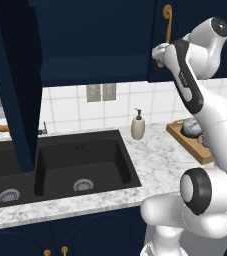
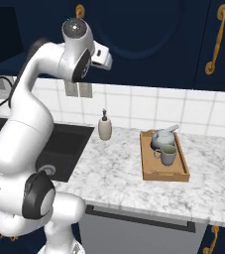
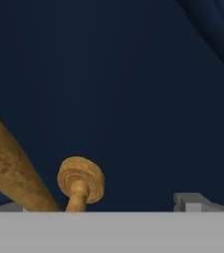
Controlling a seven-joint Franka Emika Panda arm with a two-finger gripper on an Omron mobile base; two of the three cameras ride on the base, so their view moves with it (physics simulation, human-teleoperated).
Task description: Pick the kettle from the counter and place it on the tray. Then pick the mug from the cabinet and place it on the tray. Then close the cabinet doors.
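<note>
Wooden tray (image 2: 164, 174) on counter (image 2: 114, 163) already holds kettle (image 2: 162, 137) and mug (image 2: 167, 154). Door-closing step in hand. Gripper (image 1: 160, 54) open, empty, against navy cabinet door (image 3: 113, 89) by brass handle (image 3: 12, 170). Left door (image 1: 16, 85) stands open. Next: push doors shut.

The counter (image 2: 119, 168) is speckled polished marble, the tray (image 2: 149, 171) matt brown wood, the cabinet doors (image 3: 113, 89) smooth matt navy with worn brass handles (image 3: 10, 168).
</note>
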